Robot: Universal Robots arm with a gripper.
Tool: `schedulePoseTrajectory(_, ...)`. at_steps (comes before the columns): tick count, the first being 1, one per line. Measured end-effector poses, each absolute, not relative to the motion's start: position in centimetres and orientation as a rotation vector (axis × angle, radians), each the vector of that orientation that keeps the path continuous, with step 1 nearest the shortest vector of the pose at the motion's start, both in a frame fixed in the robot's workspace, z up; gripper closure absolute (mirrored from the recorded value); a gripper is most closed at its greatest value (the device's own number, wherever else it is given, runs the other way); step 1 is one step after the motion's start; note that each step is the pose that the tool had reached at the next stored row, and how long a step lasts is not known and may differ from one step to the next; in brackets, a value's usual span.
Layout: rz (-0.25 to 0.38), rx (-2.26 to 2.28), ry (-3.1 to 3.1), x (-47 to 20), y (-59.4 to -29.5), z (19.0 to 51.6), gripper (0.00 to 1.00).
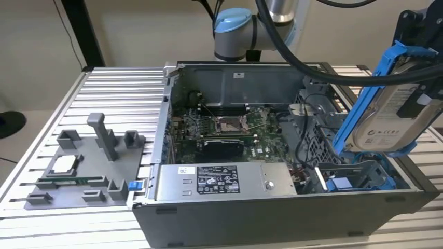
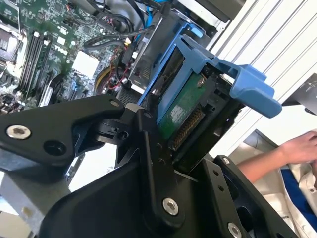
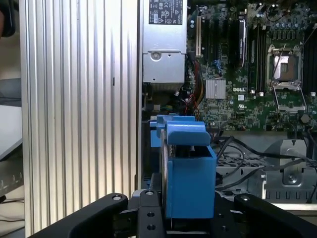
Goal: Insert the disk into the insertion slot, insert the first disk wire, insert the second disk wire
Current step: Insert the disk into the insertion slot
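Tool (image 1: 414, 101) pinching the disk (image 1: 384, 127) by its blue frame (image 3: 190, 183). The disk is held steeply tilted over the open computer case (image 1: 277, 212), which stands on the ribbed surface (image 1: 118, 93). In the exterior view the disk is at 3 o'clock from the motherboard (image 1: 229, 129) and 2 o'clock from the grey power-supply box (image 1: 215, 181).

Soft, even indoor light with faint shadows.

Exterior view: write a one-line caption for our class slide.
The gripper holds the blue-framed disk tilted above the open computer case, not yet inserted.
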State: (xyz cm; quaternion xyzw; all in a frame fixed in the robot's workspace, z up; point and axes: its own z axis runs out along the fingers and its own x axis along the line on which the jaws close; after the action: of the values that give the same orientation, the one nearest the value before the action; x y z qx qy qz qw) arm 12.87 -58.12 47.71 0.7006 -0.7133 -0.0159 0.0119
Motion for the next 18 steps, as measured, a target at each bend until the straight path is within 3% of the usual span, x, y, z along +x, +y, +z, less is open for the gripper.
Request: schedulePoseTrajectory(18, -0.058, 2.188, -2.228, 13.0, -58.1, 46.6, 1.00)
